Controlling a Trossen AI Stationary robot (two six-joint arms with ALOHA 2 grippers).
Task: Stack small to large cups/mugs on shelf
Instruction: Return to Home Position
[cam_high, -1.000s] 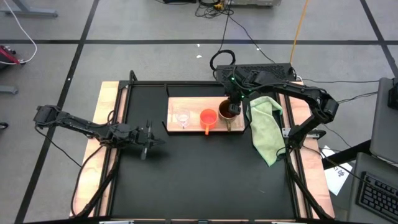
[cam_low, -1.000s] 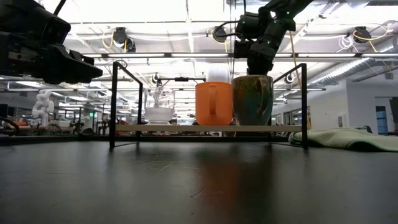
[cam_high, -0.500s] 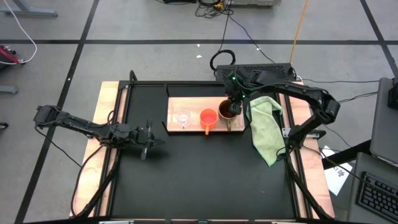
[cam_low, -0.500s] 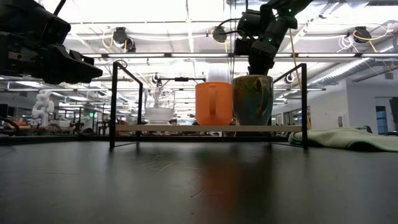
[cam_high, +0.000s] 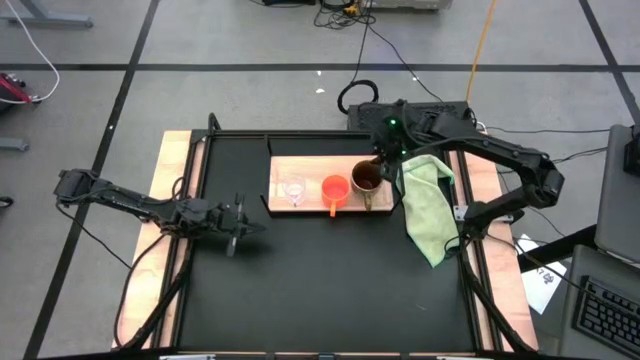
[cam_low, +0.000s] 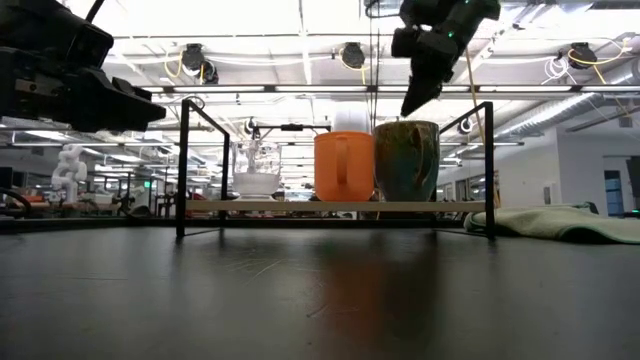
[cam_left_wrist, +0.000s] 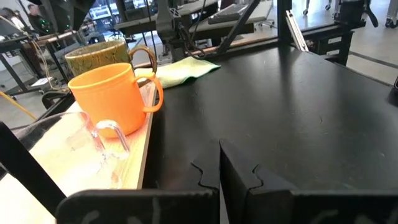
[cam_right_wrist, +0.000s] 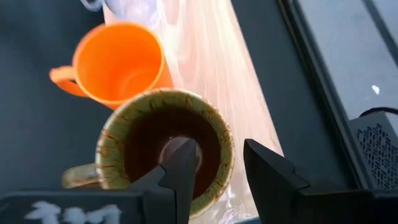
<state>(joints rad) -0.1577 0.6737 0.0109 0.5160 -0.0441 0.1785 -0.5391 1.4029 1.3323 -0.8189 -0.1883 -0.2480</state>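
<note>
On the light wood shelf (cam_high: 310, 165) three vessels stand in a row on their bases. They are a clear glass cup (cam_high: 293, 190), an orange mug (cam_high: 335, 188) and a brown mug (cam_high: 366, 179), with the two mugs side by side (cam_low: 343, 165) (cam_low: 406, 160). My right gripper (cam_low: 412, 100) is open and hangs above the brown mug's rim, clear of it. In the right wrist view its fingers (cam_right_wrist: 217, 149) stand over the rim (cam_right_wrist: 165, 146). My left gripper (cam_high: 240, 225) is shut and empty over the table's left part.
A light green cloth (cam_high: 428, 205) lies crumpled just right of the shelf, over the table's right edge. The shelf's dark frame posts (cam_low: 183, 165) (cam_low: 490, 165) rise at its ends. The black tabletop (cam_high: 320, 280) lies in front of the shelf.
My right gripper has risen from the brown mug's rim and drawn a little toward the table's far right. The brown mug stays standing on the shelf beside the orange mug.
</note>
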